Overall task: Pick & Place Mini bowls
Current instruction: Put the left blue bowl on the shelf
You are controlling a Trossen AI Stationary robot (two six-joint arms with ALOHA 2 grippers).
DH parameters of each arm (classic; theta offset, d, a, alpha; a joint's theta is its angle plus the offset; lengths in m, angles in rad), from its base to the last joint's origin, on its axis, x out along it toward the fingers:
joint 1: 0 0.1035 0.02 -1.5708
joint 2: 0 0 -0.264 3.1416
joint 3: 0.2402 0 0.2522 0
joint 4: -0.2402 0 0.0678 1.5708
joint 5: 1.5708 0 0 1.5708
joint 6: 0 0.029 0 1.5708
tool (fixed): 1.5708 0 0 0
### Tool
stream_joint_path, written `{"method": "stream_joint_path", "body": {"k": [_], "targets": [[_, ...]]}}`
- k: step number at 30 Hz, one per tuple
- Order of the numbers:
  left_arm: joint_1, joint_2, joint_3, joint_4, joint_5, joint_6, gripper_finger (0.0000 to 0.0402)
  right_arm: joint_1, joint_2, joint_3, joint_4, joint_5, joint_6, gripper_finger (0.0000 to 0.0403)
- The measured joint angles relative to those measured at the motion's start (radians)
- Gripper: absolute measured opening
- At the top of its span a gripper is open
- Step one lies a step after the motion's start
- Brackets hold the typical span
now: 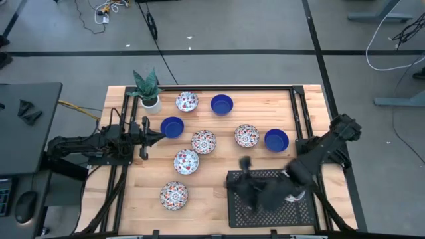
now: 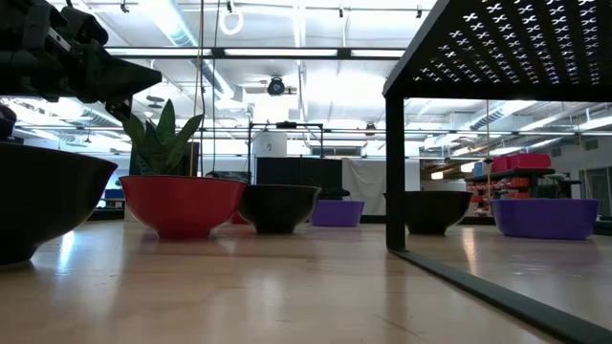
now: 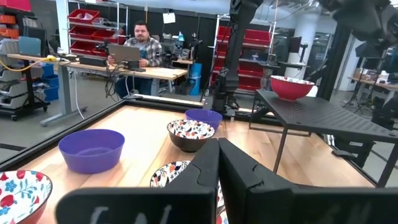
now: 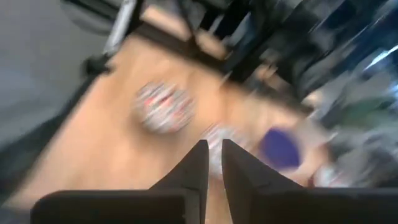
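probably a robotics lab: red storage bins (image 3: 87, 18) on shelving, a workbench (image 3: 93, 62).

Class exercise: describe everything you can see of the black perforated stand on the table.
The black perforated stand is a dark metal platform, its flat top punched with a regular pattern of small holes, raised on thin legs above the wooden table. It sits level at the table's near right edge. The left wrist view shows one bowl resting on its top. From above, the right gripper hovers over it, blurred.
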Motion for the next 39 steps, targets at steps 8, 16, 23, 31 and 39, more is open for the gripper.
{"method": "stream_joint_path", "body": {"k": [8,16,23,31,39], "targets": [[0.000,0.000,0.000,0.041,-0.016,0.013,0.0008,-0.279,0.003,-0.357,0.716,-0.209,-0.134,0.0045],[-0.035,0.064,0.031,-0.010,-0.121,-0.020,0.0004,-0.474,-0.041,-0.427,0.827,-0.083,0.020,0.0045],[-0.101,0.328,0.263,-0.298,-0.345,-0.101,0.0004,-0.497,-0.094,-0.427,0.616,-0.086,0.017,0.0045],[-0.092,0.753,0.540,-0.693,-0.329,-0.243,0.0053,-0.467,-0.095,-0.427,0.425,-0.095,0.095,0.0045],[-0.054,1.068,0.617,-0.775,-0.193,-0.122,0.0165,-0.438,-0.096,-0.447,0.390,-0.093,0.096,0.0045]]}}
